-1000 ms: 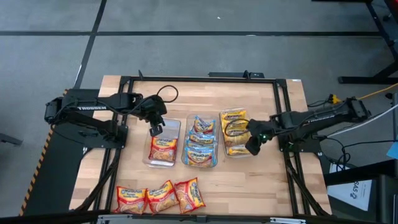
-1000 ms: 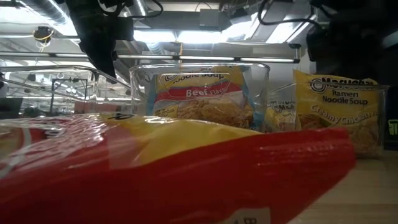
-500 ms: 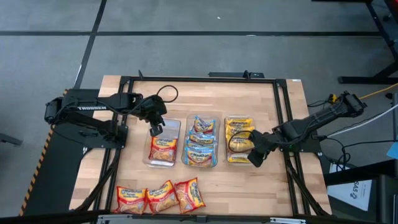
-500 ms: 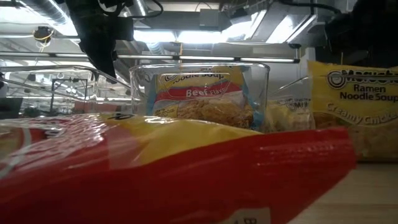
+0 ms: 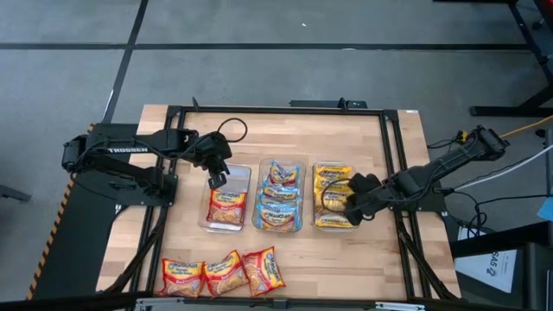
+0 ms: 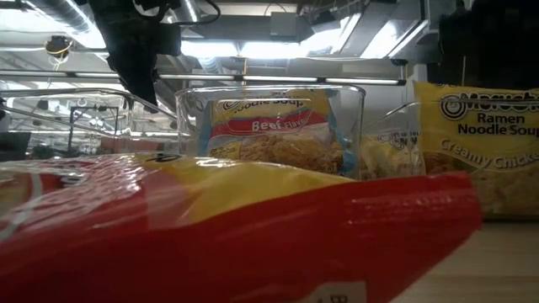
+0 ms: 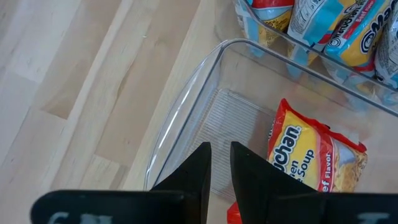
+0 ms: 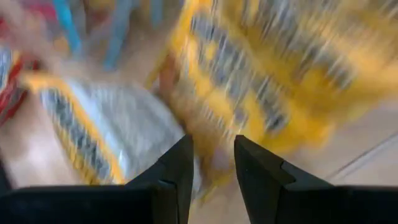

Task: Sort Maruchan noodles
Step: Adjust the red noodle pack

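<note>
Three clear tubs stand side by side mid-table. The left tub (image 5: 238,173) holds a red Maruchan packet (image 7: 311,158). The middle one holds blue-trimmed packets (image 5: 278,194), the right one yellow packets (image 5: 331,194). Three more red packets (image 5: 223,272) lie flat by the near edge. My left gripper (image 7: 219,168) hangs over the left tub's bare far end (image 5: 216,180), its fingers a narrow gap apart with nothing between them. My right gripper (image 5: 350,207) is at the right tub's right side, its fingers apart (image 8: 213,162) over the yellow packets. My right gripper may touch the right tub or its yellow packets, but I cannot tell. The wrist view is smeared, and in the high view the hand covers that spot.
A black frame (image 5: 393,173) rims the wooden table. Bare wood lies beyond the tubs toward the far edge and between the tubs and the loose red packets. In the low view a red packet (image 6: 210,227) fills the foreground in front of the tubs.
My right gripper has swung toward the table's near edge, come back a little and rolled its wrist. The right tub with its yellow packets has slid a little toward the near and right edges and stands straighter beside the middle tub.
</note>
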